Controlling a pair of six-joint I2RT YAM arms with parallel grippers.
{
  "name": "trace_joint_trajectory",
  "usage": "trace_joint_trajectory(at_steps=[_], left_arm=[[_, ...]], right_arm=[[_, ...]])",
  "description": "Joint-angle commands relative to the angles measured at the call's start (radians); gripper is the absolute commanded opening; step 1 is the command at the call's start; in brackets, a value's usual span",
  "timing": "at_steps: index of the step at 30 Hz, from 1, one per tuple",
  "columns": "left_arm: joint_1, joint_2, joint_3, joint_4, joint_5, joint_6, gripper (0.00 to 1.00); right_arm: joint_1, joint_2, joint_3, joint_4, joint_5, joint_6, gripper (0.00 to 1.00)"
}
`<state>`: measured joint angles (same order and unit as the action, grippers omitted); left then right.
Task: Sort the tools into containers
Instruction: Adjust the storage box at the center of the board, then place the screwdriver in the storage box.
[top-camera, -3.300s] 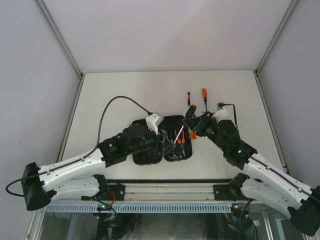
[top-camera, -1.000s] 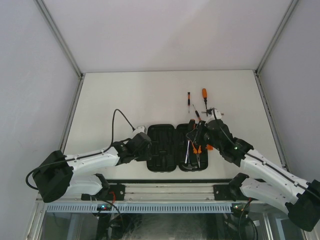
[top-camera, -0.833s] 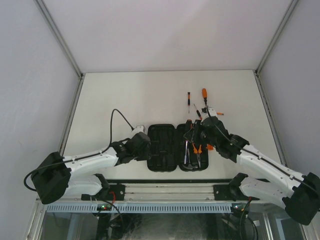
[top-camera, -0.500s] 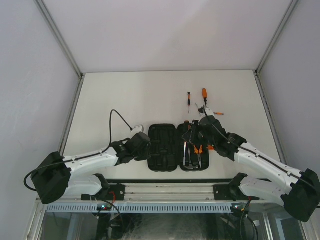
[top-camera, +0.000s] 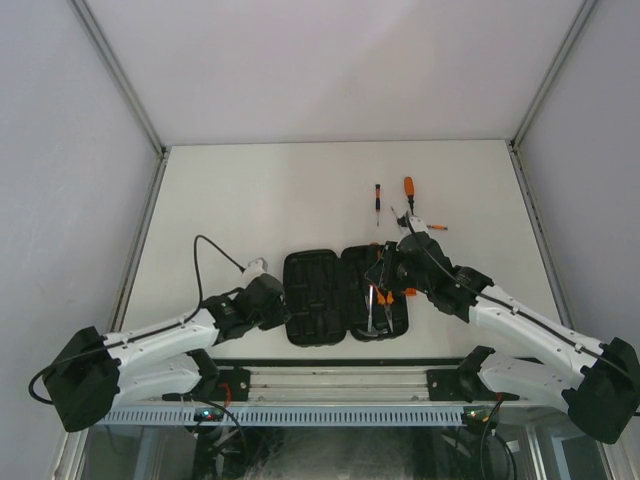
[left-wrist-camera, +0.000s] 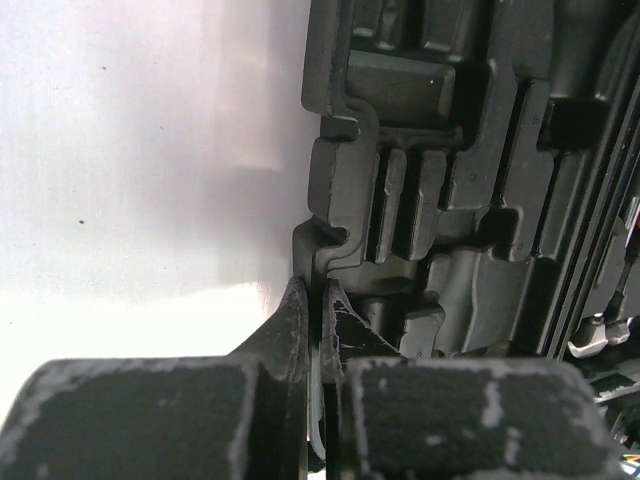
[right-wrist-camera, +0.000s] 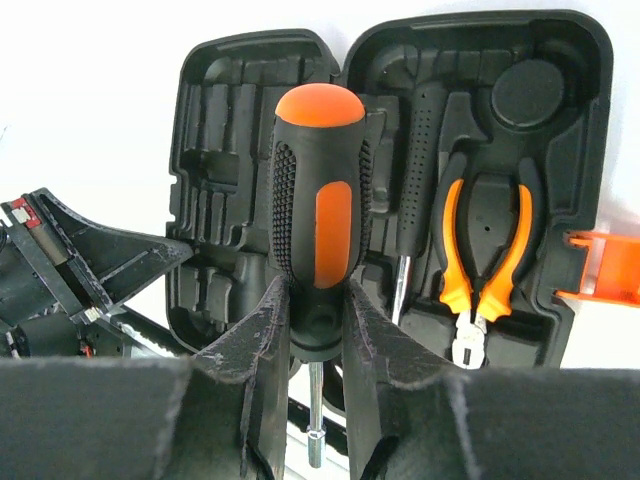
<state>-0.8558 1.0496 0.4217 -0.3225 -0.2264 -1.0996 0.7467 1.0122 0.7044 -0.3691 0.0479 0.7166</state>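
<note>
The black tool case (top-camera: 325, 300) lies open near the table's front edge. My left gripper (top-camera: 280, 301) is shut on the rim of its left half; the left wrist view shows the thin case rim (left-wrist-camera: 318, 245) pinched between my left gripper's (left-wrist-camera: 321, 300) fingers. My right gripper (right-wrist-camera: 318, 312) hovers over the case (right-wrist-camera: 240, 150), shut on a thick orange-and-black screwdriver (right-wrist-camera: 318, 215) whose shaft points back toward the wrist. Orange-handled pliers (right-wrist-camera: 487, 262) and a black-handled tool (right-wrist-camera: 416, 190) lie in the right half. My right gripper (top-camera: 386, 270) hangs above that half.
Two screwdrivers (top-camera: 377, 196) (top-camera: 408, 189) and a small orange-tipped piece (top-camera: 437, 227) lie on the table behind the case. The case's orange latch (right-wrist-camera: 600, 281) sticks out from its right edge. My left arm's fingers (right-wrist-camera: 90, 265) show at the case's left.
My left gripper has closed on the case's left rim and drawn back to the left, and the case's left half has shifted left with it. The right gripper still holds the screwdriver over the case.
</note>
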Motion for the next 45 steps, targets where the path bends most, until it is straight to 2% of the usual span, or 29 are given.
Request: trace_joint_trajectory(at_steps=[1, 5, 9, 15, 18, 20, 26, 30, 35, 45], left_arm=[[0.011, -0.044, -0.013, 0.061, -0.027, -0.085, 0.00], [0.000, -0.016, -0.005, 0.096, -0.006, -0.101, 0.01], [-0.024, 0.018, 0.003, 0.134, 0.010, -0.119, 0.07], [-0.037, 0.009, 0.005, 0.126, -0.002, -0.112, 0.33], [-0.037, -0.044, 0.004, 0.070, -0.041, -0.099, 0.49], [-0.038, -0.087, 0.014, 0.017, -0.095, -0.081, 0.55], [-0.036, -0.220, 0.052, -0.128, -0.243, -0.013, 0.59], [-0.024, -0.278, 0.059, -0.173, -0.289, 0.030, 0.61], [-0.020, -0.330, 0.040, -0.182, -0.296, 0.040, 0.61], [-0.020, -0.349, 0.012, -0.159, -0.271, 0.043, 0.61]], right_arm=[[0.010, -0.012, 0.047, 0.033, 0.012, -0.002, 0.00], [0.011, 0.001, 0.051, 0.039, 0.005, 0.000, 0.00], [0.016, 0.014, 0.064, 0.030, 0.011, -0.004, 0.00], [0.031, 0.060, 0.097, 0.015, 0.020, -0.036, 0.00], [0.048, 0.095, 0.120, 0.015, 0.024, -0.054, 0.00], [0.059, 0.129, 0.143, 0.008, 0.026, -0.064, 0.00], [0.102, 0.278, 0.241, -0.006, 0.027, -0.091, 0.00], [0.129, 0.387, 0.324, -0.037, 0.038, -0.111, 0.00], [0.156, 0.513, 0.428, -0.103, 0.072, -0.132, 0.00], [0.158, 0.672, 0.521, -0.147, 0.105, -0.118, 0.00]])
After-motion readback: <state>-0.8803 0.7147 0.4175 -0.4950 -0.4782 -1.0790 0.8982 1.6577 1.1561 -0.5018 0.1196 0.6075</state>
